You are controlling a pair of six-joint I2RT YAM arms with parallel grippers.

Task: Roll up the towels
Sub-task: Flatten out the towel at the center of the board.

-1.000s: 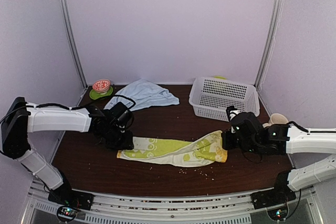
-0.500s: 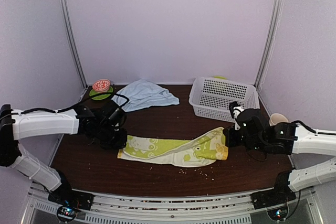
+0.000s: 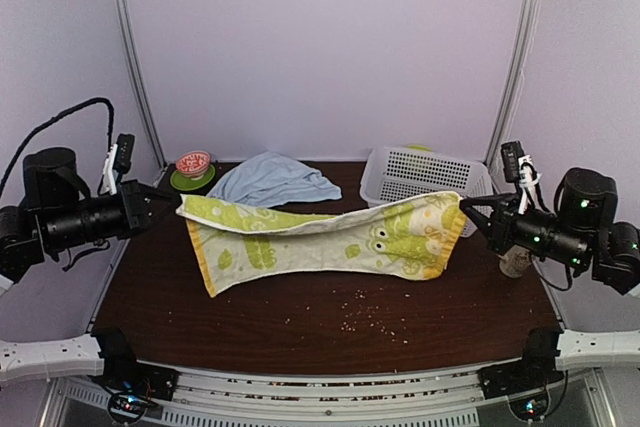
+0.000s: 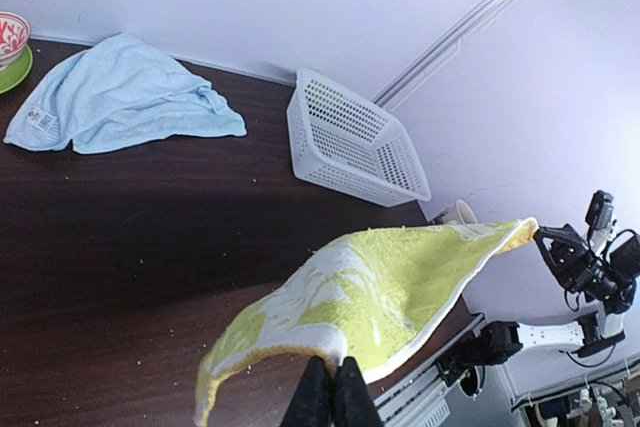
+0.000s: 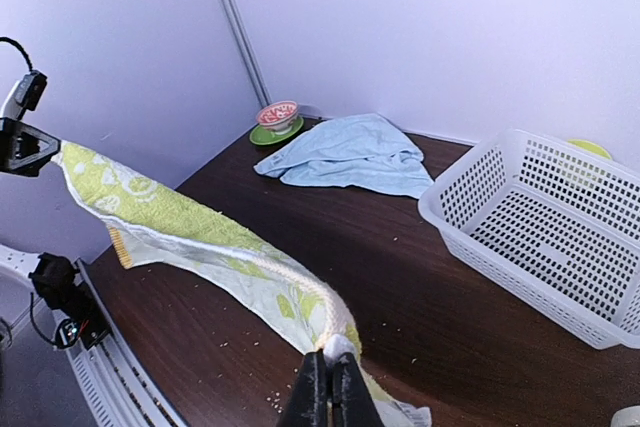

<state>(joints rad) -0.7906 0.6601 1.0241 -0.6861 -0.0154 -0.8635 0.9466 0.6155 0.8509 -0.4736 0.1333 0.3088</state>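
The lime-green towel with white printed figures hangs stretched in the air above the table, held at both ends. My left gripper is shut on its left corner; in the left wrist view the green towel runs away from my shut left gripper. My right gripper is shut on the right corner; the right wrist view shows the green towel pinched in my right gripper. The pale-blue towel lies crumpled at the back of the table, apart from both grippers.
A white perforated basket stands at the back right. A small red-patterned bowl on a green saucer sits at the back left corner. A beige cup stands by the right edge. Crumbs dot the dark tabletop.
Both arms rose and pulled apart, lifting the green towel off the table and stretching it out in the air. My left gripper closed on its corner during this.
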